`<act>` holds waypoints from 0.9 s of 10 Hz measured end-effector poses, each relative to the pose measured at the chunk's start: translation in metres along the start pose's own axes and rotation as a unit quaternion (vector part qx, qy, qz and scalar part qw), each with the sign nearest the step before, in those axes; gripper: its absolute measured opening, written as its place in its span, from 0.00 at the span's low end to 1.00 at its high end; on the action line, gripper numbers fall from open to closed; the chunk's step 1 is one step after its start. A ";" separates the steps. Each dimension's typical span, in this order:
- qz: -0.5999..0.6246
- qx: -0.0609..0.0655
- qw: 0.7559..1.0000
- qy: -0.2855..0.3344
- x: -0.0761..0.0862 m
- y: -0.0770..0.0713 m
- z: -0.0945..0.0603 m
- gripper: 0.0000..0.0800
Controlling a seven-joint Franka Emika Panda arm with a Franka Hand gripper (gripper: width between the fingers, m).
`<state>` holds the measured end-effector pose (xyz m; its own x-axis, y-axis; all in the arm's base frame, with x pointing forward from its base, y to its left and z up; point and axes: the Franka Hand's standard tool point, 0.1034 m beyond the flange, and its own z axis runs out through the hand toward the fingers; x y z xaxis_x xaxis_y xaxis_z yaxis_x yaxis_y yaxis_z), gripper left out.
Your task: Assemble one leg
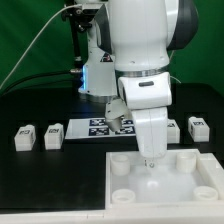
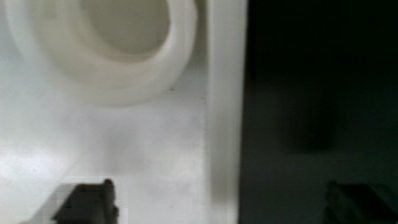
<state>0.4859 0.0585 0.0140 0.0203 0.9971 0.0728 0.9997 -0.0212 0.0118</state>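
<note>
Two white legs (image 1: 24,138) (image 1: 53,134) with black-and-white tags lie on the black table at the exterior view's left. Two more legs lie at its right, behind the panel. My gripper (image 1: 150,166) hangs low over the far edge of the large white square panel (image 1: 165,195), between two of its round corner sockets. In the wrist view the gripper (image 2: 221,205) is open and empty. One fingertip (image 2: 86,200) is over the panel (image 2: 107,150) and the other is over the black table. A round socket (image 2: 107,50) shows ahead. No leg shows in the wrist view.
The marker board (image 1: 98,127) lies flat behind the panel, partly hidden by my arm. A blue-lit device (image 1: 97,75) and cables stand at the back. The panel's straight edge (image 2: 240,110) runs between my fingers, with black table (image 2: 320,100) beside it.
</note>
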 end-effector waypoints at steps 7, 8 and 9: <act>0.017 -0.001 1.000 0.000 0.000 0.000 -0.002 0.81; 0.075 -0.006 0.997 -0.003 0.006 -0.001 -0.016 0.81; 0.096 -0.014 0.995 -0.006 0.017 -0.008 -0.030 0.81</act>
<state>0.4779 0.0734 0.0450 0.2112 0.9753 0.0650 0.9766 -0.2133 0.0269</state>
